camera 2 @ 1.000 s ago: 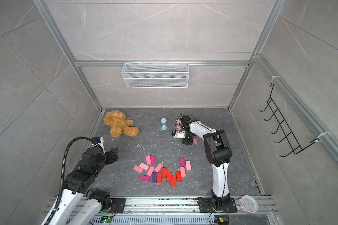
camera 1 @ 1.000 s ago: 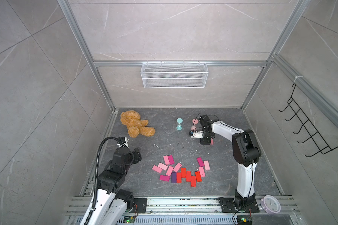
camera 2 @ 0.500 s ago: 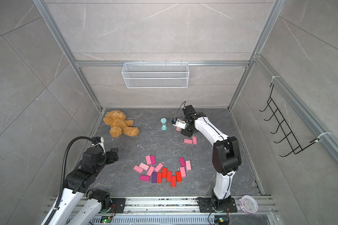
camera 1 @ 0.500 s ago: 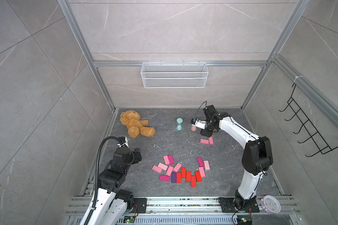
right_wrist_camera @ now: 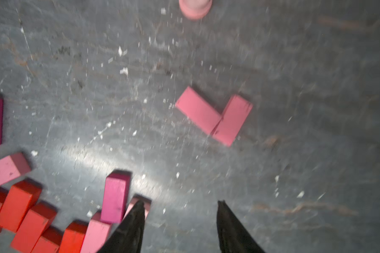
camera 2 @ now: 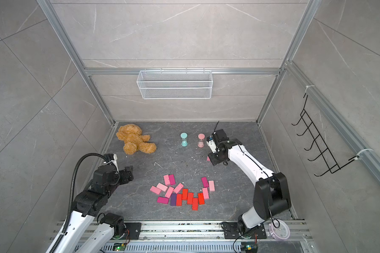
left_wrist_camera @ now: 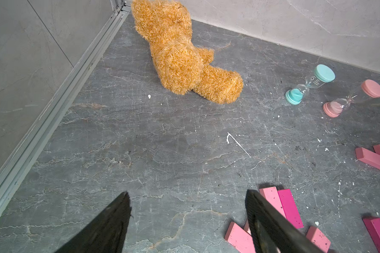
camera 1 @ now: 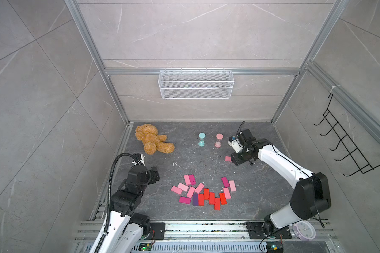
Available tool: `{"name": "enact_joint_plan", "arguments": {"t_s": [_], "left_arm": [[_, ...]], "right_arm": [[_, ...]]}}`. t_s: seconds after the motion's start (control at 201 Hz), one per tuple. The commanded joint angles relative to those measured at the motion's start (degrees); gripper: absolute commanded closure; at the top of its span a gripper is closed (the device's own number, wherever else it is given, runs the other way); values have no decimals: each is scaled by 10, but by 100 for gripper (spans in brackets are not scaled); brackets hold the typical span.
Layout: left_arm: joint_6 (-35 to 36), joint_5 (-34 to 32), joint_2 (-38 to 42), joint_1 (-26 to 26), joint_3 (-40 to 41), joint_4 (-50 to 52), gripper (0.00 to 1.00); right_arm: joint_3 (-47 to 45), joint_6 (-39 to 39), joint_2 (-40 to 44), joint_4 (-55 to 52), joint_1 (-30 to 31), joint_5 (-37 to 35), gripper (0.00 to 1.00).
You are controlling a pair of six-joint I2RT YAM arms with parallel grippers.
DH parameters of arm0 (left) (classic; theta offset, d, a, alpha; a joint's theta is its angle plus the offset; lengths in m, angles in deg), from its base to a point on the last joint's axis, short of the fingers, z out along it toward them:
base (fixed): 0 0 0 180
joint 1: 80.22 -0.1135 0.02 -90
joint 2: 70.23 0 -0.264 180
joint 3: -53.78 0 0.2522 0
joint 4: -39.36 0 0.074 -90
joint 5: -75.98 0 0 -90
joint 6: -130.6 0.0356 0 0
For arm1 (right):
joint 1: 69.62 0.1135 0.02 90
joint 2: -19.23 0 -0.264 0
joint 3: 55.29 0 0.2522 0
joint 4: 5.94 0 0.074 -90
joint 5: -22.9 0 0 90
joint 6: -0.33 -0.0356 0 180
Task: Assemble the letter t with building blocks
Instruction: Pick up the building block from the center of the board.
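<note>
Grey floor stretches open between building blocks and teddy bear

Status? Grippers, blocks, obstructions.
Left gripper open, empty. Right gripper open, empty. Two pink blocks touching, forming an L; rest in pile. Pink timer stands near the pair.

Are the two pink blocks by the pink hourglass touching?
Touching. Right wrist view: one pink block butts end-on into the second pink block, no gap.

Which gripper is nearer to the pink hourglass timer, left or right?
Right. The right gripper is a short way from the pink hourglass timer, toward the robot; the left gripper is far off, in front of the teddy bear.
</note>
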Motion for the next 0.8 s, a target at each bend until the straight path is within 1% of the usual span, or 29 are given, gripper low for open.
{"name": "enact_joint_plan", "arguments": {"t_s": [0.0,0.09,0.129,0.219,0.319,0.513,0.572,0.791], "left_arm": [[8,-2,-5,1,-7,-13,15],[9,2,-7,1,-8,-15,15],[9,4,-8,2,-8,-17,15],[8,8,-12,1,-8,-19,15],[9,10,-15,1,-10,-16,15],[8,9,-14,1,-9,-18,15],[8,10,-16,2,-9,-19,15],[9,13,-22,1,-9,-21,15]], "right_arm": [[-71,-135,53,17,24,25,46],[-115,-186,64,6,54,7,46],[-127,-211,63,1,63,12,47],[-155,-248,63,10,91,2,48],[-177,-280,65,22,105,-1,48],[-216,-306,65,46,113,-5,51],[-224,-309,62,56,113,1,52],[-234,-312,37,92,117,21,53]]}}
